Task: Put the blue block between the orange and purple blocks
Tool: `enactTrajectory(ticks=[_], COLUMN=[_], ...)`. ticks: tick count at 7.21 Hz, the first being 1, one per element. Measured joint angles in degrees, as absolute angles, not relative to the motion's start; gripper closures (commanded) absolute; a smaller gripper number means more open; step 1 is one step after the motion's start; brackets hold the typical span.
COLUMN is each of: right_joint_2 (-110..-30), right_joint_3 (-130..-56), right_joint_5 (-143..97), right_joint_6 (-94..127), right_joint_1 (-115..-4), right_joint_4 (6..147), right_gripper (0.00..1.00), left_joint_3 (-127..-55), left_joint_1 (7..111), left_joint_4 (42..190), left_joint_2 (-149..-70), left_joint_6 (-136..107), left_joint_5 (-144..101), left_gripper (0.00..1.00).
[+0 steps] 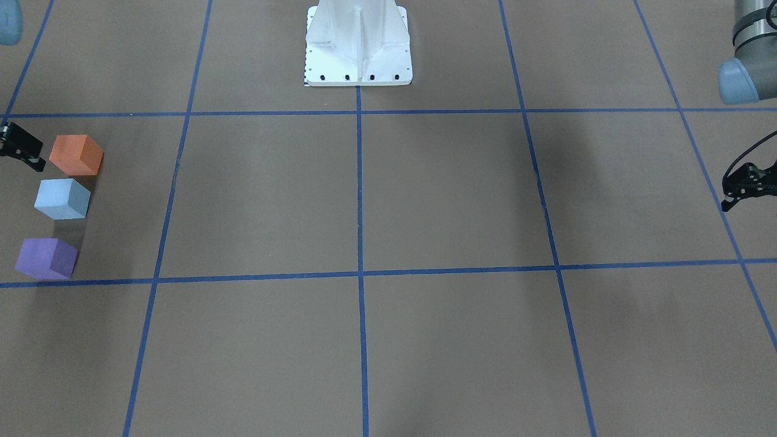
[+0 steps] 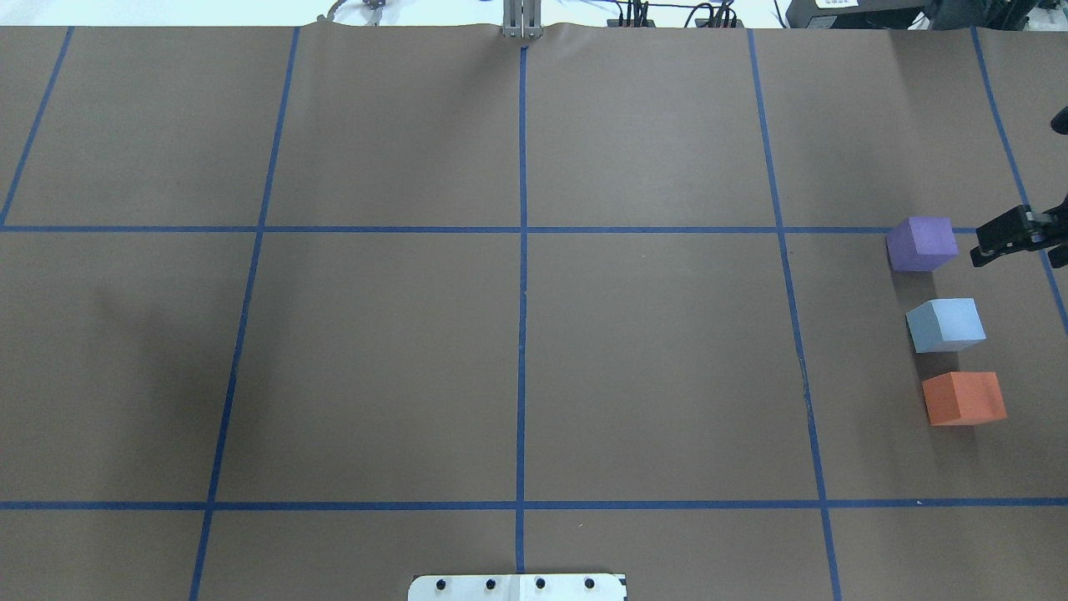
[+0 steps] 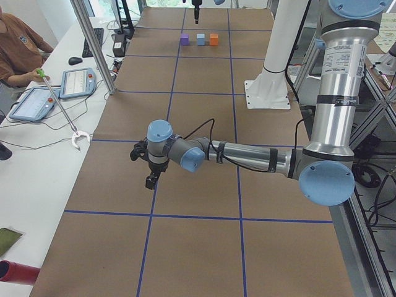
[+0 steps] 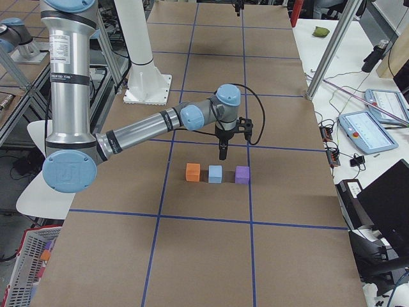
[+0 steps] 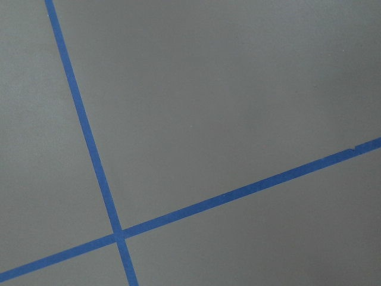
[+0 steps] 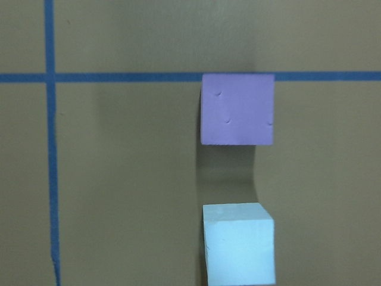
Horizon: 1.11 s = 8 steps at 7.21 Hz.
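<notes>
Three blocks stand in a row near the table's right end: orange block point(image 2: 964, 398), blue block point(image 2: 945, 325), purple block point(image 2: 921, 243). The blue block is in the middle, with a small gap on each side. They also show in the front view as orange point(image 1: 76, 154), blue point(image 1: 62, 198) and purple point(image 1: 47, 258). My right gripper point(image 2: 984, 249) hangs above the row, open and empty, touching no block. Its wrist view shows the purple block point(image 6: 237, 108) and the blue block point(image 6: 239, 241) below it. My left gripper point(image 1: 731, 197) is open and empty, far off at the table's other end.
The table is brown paper with a grid of blue tape lines point(image 2: 523, 292). The white robot base point(image 1: 358, 45) stands at the near middle edge. An operator point(image 3: 18, 43) with tablets sits beside the table.
</notes>
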<state>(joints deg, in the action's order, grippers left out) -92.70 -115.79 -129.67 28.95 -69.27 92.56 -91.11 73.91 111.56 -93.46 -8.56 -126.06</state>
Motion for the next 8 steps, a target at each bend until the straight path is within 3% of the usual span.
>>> enactTrajectory(ticks=[4,8], right_joint_2=[-96.19,-101.78], right_joint_3=[-107.42,-104.76], right_joint_5=[-134.44,-135.56], right_joint_6=[-4.23,-11.44], right_joint_1=[-87.71,-92.73], right_joint_4=[96.31,95.90], right_gripper=[0.00,0.00], left_joint_3=[-91.17,-91.84], left_joint_1=[78.55,91.22], left_joint_4=[110.43,108.34], left_joint_2=[-91.35,-84.96], left_joint_6=[0.15,10.25], left_joint_5=[-126.78,-134.98], left_gripper=[0.00,0.00])
